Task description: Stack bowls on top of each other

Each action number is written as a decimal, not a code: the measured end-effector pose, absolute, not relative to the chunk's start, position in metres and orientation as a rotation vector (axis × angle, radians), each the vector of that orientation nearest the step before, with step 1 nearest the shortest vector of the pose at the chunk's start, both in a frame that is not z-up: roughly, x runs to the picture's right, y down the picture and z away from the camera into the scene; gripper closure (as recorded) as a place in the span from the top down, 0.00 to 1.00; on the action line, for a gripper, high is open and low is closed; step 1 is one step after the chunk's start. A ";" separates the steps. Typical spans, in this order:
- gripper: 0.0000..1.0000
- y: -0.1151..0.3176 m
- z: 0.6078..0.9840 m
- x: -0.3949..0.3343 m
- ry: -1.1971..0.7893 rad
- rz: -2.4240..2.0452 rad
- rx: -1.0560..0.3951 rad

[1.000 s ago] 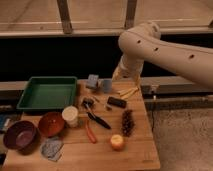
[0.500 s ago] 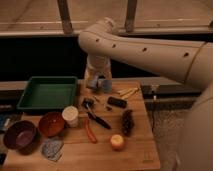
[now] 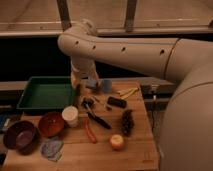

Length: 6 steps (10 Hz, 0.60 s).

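- At the front left corner of the table (image 3: pixel 142 135), the dark purple bowl (image 3: pixel 21 136) and the orange-red bowl (image 3: pixel 51 123) sit side by side, unstacked.
- Over the back edge, beside the green tray (image 3: pixel 44 95), the gripper (image 3: pixel 81 91) hangs, fingers spread, holding nothing.

Left bowl (image 3: pixel 21 135) beside right bowl (image 3: pixel 51 123), before tray (image 3: pixel 45 92); jaws right of tray.
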<state>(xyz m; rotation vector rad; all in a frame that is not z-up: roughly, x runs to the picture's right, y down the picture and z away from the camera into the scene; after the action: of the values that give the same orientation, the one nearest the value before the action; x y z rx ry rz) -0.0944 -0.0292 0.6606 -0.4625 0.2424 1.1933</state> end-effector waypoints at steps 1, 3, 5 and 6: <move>0.65 -0.028 0.661 -0.096 0.241 1.192 -0.465; 0.65 -0.025 0.665 -0.095 0.251 1.190 -0.483; 0.65 -0.020 0.665 -0.106 0.243 1.176 -0.500; 0.65 -0.021 0.667 -0.100 0.251 1.181 -0.493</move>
<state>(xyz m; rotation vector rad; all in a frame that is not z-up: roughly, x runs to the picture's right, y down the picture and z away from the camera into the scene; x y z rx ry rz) -0.0999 -0.0214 0.6665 -0.4930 0.2509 1.1811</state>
